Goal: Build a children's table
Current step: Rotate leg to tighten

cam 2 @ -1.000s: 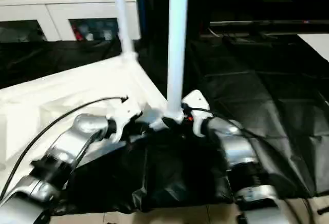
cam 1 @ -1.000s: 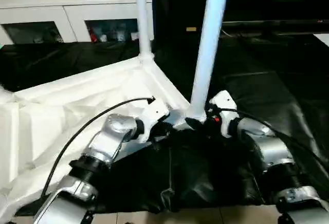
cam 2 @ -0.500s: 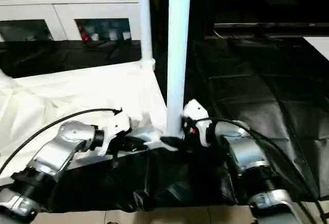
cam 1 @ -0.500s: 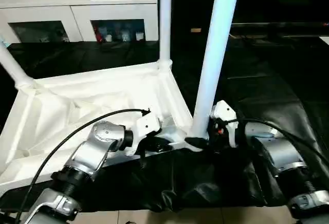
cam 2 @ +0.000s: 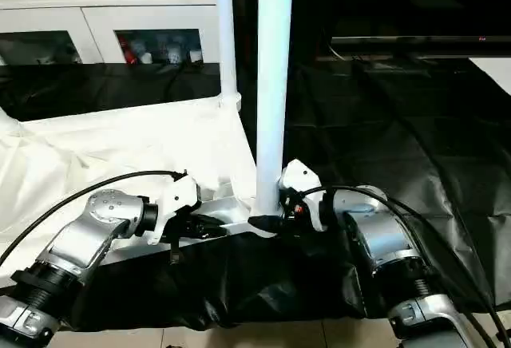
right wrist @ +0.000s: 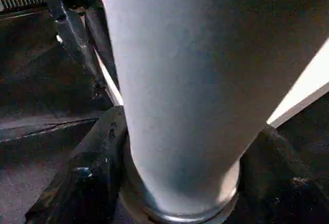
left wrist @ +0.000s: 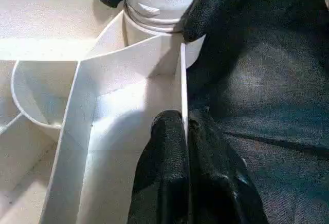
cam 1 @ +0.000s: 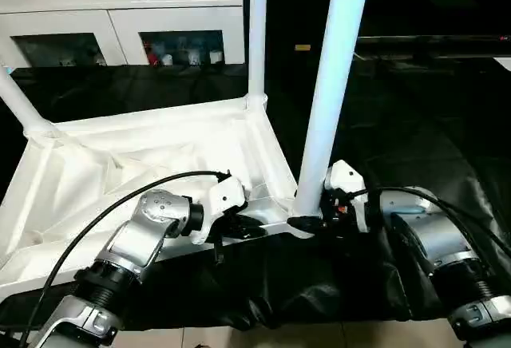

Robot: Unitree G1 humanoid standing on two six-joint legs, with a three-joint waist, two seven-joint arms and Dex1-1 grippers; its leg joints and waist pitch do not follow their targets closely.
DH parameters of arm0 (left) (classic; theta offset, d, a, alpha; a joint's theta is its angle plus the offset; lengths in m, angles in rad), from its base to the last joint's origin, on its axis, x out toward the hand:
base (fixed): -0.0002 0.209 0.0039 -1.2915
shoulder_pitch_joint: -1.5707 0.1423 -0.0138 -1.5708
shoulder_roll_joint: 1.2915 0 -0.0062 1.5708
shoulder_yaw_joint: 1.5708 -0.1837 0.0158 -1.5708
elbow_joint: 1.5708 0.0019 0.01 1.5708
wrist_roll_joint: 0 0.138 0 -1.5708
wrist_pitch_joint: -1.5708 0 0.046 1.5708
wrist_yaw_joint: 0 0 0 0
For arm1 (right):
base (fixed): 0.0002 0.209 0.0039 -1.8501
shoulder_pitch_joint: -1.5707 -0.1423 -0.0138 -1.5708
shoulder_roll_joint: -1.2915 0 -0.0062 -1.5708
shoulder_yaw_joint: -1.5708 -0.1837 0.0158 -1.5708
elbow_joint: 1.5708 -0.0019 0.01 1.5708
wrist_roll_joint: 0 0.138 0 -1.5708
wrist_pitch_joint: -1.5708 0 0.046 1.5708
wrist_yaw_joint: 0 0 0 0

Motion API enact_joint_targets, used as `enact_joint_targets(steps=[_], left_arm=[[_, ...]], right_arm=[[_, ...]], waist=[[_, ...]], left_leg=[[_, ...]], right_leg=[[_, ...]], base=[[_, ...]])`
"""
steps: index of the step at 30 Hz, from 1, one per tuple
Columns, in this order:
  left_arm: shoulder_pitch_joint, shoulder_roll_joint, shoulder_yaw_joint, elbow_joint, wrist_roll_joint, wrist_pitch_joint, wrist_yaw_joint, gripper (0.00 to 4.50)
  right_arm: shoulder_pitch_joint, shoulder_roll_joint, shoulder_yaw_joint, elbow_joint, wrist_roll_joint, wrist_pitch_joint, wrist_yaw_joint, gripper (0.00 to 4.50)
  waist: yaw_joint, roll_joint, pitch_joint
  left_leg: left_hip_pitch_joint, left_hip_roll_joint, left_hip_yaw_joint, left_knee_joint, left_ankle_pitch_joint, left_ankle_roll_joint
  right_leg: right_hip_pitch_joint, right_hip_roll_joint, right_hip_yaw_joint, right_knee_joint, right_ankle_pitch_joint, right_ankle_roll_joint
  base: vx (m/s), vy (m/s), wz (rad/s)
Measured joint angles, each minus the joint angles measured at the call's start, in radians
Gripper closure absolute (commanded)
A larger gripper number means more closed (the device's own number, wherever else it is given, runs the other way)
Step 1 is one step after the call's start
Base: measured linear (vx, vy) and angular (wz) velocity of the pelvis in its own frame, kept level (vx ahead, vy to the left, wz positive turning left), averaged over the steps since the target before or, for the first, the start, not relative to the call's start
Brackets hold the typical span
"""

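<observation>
Children's table (cam 1: pixel 144 156) lying upside down on black sheeting (cam 1: pixel 415 140), ribbed underside up, legs sticking upward from the corner sockets. Left gripper (left wrist: pixel 185 126) pinched on the thin rim wall of the tabletop right by the near corner, one black finger (left wrist: pixel 167 147) each side. Right gripper (right wrist: pixel 180 183) clamped around the base of the nearest leg (cam 1: pixel 331 85) just above its socket, fingers hugging both sides. Another leg (cam 1: pixel 256 33) up at the far corner, a third (cam 1: pixel 20 104) at the left. White cabinet with glass doors (cam 1: pixel 120 13) behind.
</observation>
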State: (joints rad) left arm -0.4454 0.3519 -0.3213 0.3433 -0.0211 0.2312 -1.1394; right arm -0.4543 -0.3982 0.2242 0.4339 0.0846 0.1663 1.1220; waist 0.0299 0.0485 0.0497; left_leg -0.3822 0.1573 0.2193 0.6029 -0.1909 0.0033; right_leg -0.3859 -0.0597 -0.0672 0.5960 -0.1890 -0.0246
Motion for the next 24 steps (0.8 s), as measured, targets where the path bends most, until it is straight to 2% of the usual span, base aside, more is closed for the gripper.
enact_joint_targets(steps=[4,5,8,9,13,15,18,19,22,23,24], left_arm=[[-0.031,-0.044,0.005,0.051,0.026,0.008,0.076,4.50],[-0.046,-0.066,0.013,0.073,0.041,0.020,0.121,4.50],[-0.075,-0.115,0.023,0.113,0.060,0.048,0.214,4.50],[-0.084,-0.129,0.024,0.126,0.067,0.055,0.238,4.50],[-0.123,-0.183,0.048,0.188,0.088,0.080,0.341,4.50],[-0.140,-0.204,0.053,0.214,0.095,0.088,0.373,4.50],[-0.141,-0.206,0.057,0.216,0.095,0.088,0.374,4.50],[-0.141,-0.205,0.057,0.216,0.095,0.088,0.369,4.50],[-0.139,-0.196,0.057,0.216,0.095,0.074,0.353,4.50],[-0.138,-0.193,0.058,0.216,0.094,0.070,0.346,4.50],[-0.138,-0.191,0.058,0.216,0.094,0.068,0.342,4.50]], right_arm=[[0.010,0.051,-0.041,0.023,-0.017,0.002,-0.135,1.80],[0.008,0.092,-0.069,0.050,-0.021,0.008,-0.223,1.81],[-0.016,0.163,-0.102,0.099,-0.038,0.020,-0.396,1.81],[-0.024,0.180,-0.111,0.113,-0.041,0.025,-0.439,1.81],[-0.095,0.288,-0.156,0.208,-0.062,0.049,-0.671,1.82],[-0.128,0.325,-0.172,0.258,-0.080,0.034,-0.755,1.82],[-0.131,0.334,-0.176,0.289,-0.082,-0.016,-0.766,1.82],[-0.131,0.334,-0.176,0.292,-0.082,-0.022,-0.765,1.26],[-0.130,0.332,-0.177,0.289,-0.079,-0.025,-0.733,1.05],[-0.127,0.326,-0.177,0.285,-0.075,-0.024,-0.709,0.76],[-0.127,0.322,-0.178,0.285,-0.073,-0.024,-0.698,0.76]], waist=[[-0.002,-0.003,-0.001],[-0.008,-0.004,-0.001],[-0.030,-0.005,0.000],[-0.032,-0.005,0.000],[-0.054,-0.005,0.000],[-0.060,-0.003,0.001],[-0.063,-0.003,0.001],[-0.063,-0.003,0.001],[-0.063,-0.004,0.001],[-0.063,-0.004,0.001],[-0.061,-0.004,0.001]], left_leg=[[0.007,0.000,0.000,0.000,0.000,0.000],[0.010,0.000,0.000,0.000,0.000,0.000],[0.011,-0.001,0.000,0.000,0.000,0.000],[0.011,-0.001,0.000,0.001,0.000,0.000],[0.012,-0.002,-0.001,0.001,0.000,0.000],[0.011,-0.002,-0.004,0.001,0.000,0.000],[0.011,-0.003,-0.006,0.000,0.000,0.000],[0.011,-0.004,-0.006,0.000,0.000,0.000],[0.010,-0.005,-0.006,0.000,0.000,0.000],[0.011,-0.005,-0.006,0.000,0.000,0.000],[0.011,-0.005,-0.006,-0.001,0.000,0.000]], right_leg=[[0.005,0.000,0.000,-0.001,-0.004,0.007],[0.006,0.000,0.001,-0.001,-0.004,0.007],[0.006,-0.002,0.001,-0.003,-0.005,0.008],[0.006,-0.002,0.001,-0.004,-0.005,0.008],[0.006,-0.002,0.000,-0.008,-0.005,0.008],[0.006,-0.002,-0.003,-0.015,-0.005,0.008],[0.006,-0.002,-0.002,-0.019,-0.005,0.008],[0.006,-0.002,-0.001,-0.019,-0.005,0.008],[0.005,-0.002,-0.001,-0.018,-0.004,0.007],[0.005,-0.002,-0.001,-0.018,-0.004,0.007],[0.005,-0.002,-0.001,-0.018,-0.004,0.006]], base=[[0.000,0.000,0.00],[0.000,0.000,0.00],[0.000,0.000,0.00],[0.000,0.000,0.00],[0.000,0.000,0.00],[0.000,0.000,0.00],[0.000,0.000,0.00],[0.000,0.000,0.00],[0.000,0.000,0.00],[0.000,0.000,0.00],[0.000,0.000,0.00]])
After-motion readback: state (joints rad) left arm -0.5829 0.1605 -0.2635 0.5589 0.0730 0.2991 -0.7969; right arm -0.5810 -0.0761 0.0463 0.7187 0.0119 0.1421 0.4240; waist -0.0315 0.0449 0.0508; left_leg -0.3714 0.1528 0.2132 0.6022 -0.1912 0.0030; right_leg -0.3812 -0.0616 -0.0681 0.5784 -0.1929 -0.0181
